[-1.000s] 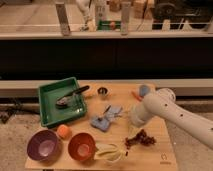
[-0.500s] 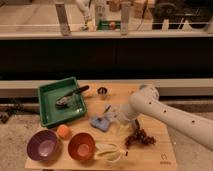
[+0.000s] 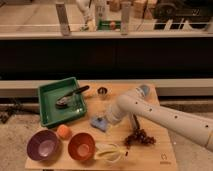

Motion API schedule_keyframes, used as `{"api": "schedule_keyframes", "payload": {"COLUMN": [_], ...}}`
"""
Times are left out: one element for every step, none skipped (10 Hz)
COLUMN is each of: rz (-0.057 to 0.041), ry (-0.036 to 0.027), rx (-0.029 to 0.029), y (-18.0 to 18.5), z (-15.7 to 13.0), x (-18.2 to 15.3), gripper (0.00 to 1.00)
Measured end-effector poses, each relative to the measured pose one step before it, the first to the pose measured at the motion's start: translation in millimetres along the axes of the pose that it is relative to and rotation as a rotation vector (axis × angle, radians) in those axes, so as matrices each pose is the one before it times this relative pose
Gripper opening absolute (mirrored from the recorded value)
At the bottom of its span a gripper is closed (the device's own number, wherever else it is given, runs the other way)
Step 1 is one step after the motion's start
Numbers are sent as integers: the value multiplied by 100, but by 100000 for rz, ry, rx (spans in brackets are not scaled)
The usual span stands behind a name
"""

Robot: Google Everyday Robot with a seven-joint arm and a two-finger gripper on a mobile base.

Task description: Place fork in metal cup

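Note:
The metal cup (image 3: 102,91) is small and shiny and stands upright on the wooden table (image 3: 160,150), just right of the green tray. My gripper (image 3: 107,120) is at the end of the white arm, over the table middle, a little in front of the cup and well above a blue cloth-like thing (image 3: 97,123). The fork is hidden; the arm covers the spot in front of the cup.
A green tray (image 3: 47,107) holds a black-handled metal scoop (image 3: 70,96). A light-blue cup (image 3: 144,90) stands behind the arm. A dark bar (image 3: 135,121), grapes (image 3: 140,137), a banana (image 3: 110,151), an orange bowl (image 3: 81,146), a purple bowl (image 3: 43,145) and an orange fruit (image 3: 63,131) lie along the front.
My arm has swung left and down from the table's right side to the middle, and now covers the fork's spot in front of the metal cup.

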Motion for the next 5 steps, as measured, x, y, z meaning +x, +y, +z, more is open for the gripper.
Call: {"api": "schedule_keyframes", "payload": {"rz": [1004,545,-84,-32,233], "ry": [-1200,-1379,-734,-482,-528], "rx": [155,24,58,-40,145], "y": [-232,-345,-333,-89,-141], "z": [552,868,957,705,613], "x": [699,478,226,205,339], "gripper": [80,80,80,80,80]}}
